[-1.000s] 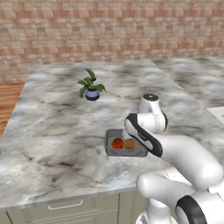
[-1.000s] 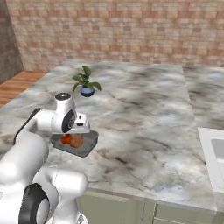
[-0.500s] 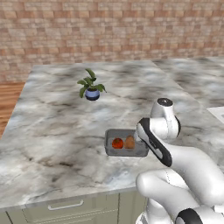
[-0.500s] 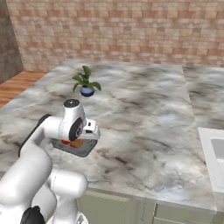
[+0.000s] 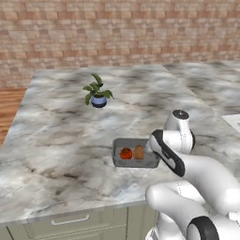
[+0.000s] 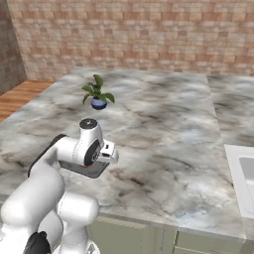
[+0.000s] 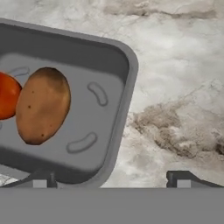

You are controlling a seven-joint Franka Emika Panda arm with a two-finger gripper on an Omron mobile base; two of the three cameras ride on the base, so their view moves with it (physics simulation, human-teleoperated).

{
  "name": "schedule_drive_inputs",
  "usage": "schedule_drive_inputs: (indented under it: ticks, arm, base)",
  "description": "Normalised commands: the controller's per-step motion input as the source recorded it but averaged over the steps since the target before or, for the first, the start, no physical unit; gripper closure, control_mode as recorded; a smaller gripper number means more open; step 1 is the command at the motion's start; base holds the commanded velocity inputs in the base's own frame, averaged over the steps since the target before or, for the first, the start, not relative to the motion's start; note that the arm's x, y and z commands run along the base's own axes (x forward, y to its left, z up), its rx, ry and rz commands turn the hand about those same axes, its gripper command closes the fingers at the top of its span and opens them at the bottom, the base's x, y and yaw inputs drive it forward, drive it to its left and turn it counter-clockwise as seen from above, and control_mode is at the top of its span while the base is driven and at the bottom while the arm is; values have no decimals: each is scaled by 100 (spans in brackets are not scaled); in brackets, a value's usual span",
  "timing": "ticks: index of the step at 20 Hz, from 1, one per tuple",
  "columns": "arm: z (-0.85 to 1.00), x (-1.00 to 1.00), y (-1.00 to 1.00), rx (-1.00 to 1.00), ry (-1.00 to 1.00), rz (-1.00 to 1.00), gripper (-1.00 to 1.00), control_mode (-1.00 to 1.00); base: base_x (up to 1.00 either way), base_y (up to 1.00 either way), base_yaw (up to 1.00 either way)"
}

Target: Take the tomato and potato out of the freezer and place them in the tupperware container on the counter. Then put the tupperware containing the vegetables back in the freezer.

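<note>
The white Franka arm with dark joints folds forward from the base, elbow bent, its wrist turned downward. The two small dark fingers (image 7: pixel 41 178) stand spread wide apart, gripping nothing, tips pointing down.

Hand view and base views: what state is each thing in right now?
tomato: in the tupperware container, beside the potato.
potato: lying in the container.
tupperware container: on the counter, lidless, holding both vegetables.
pincer: open, over the container's end wall.
potted plant: upright on the counter.
</note>
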Motion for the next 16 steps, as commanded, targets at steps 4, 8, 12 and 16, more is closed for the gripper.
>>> schedule_drive_inputs:
  ticks: [4, 8, 12, 16]
  arm:
    - [-33, 26, 0, 6, 2, -4, -100, -100]
    - [-29, 15, 0, 4, 1, -4, -100, -100]
    - [-33, 11, 0, 2, 1, -5, -100, -100]
    - [-35, 17, 0, 2, 2, -6, -100, -100]
  base:
    - [0, 0, 0]
    - [0, 0, 0]
    - [0, 0, 0]
    - [0, 0, 0]
